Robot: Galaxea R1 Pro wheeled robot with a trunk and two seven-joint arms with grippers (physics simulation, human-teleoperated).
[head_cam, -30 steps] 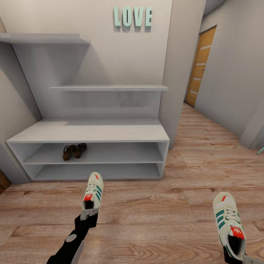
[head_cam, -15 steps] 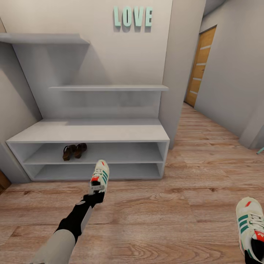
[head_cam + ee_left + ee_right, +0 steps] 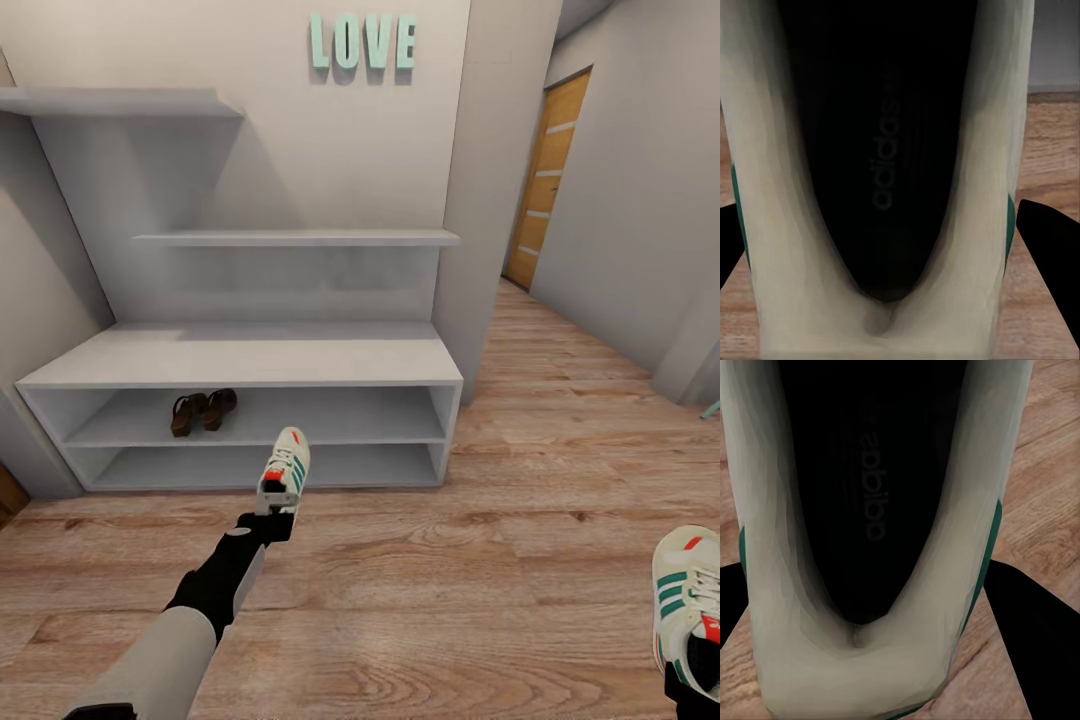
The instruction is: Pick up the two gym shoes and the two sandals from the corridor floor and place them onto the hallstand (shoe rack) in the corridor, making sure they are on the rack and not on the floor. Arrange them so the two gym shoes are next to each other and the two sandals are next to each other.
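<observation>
Gym shoe in left end effector

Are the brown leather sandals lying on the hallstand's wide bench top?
No, the brown leather sandals sit inside the upper shelf slot of the light grey hallstand.

Wall: you face pale grey, with teal "LOVE" letters high up.
Floor: light wood planks.
Door: wooden, down the corridor's right side.

Two gym shoes, one per gripper. Two sandals. One hallstand. One door.
</observation>
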